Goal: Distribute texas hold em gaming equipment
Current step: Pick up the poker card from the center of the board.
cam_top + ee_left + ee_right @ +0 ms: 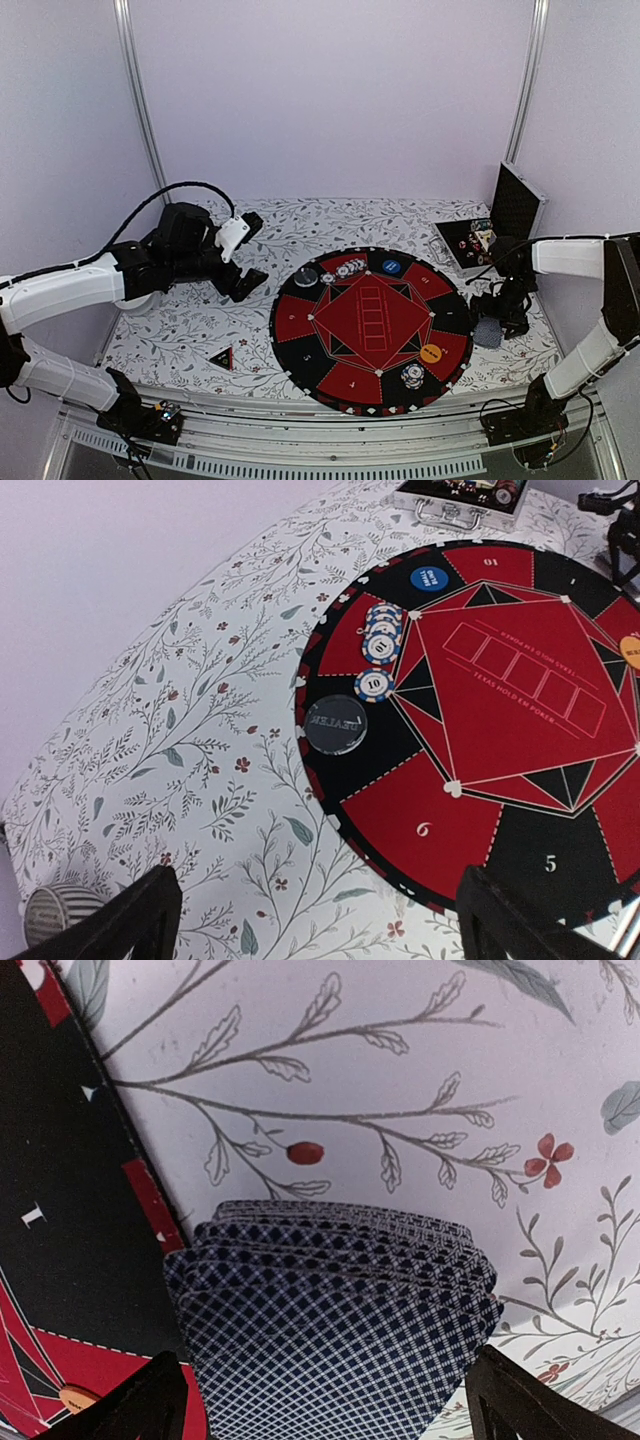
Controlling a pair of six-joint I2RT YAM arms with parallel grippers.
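A slightly fanned deck of blue-backed playing cards [335, 1310] lies on the flowered cloth just right of the mat, also seen in the top view as the deck [487, 332]. My right gripper [335, 1405] stands open astride it, one finger on either side. My left gripper [252, 252] hovers open and empty over the cloth left of the mat. On the mat [420, 820] lie a row of blue-white chips [383, 635], a single chip [374, 685], a dark disc [335, 724], a blue disc [429, 579] and an orange disc [431, 353]. More chips [412, 376] sit near the front rim. The black-red triangle [221, 358] lies front left.
An open metal case [470, 243] with chips inside stands at the back right, its lid [517, 205] upright. A striped grey-white round thing [55, 912] sits on the cloth near my left gripper. White walls close in the table on three sides.
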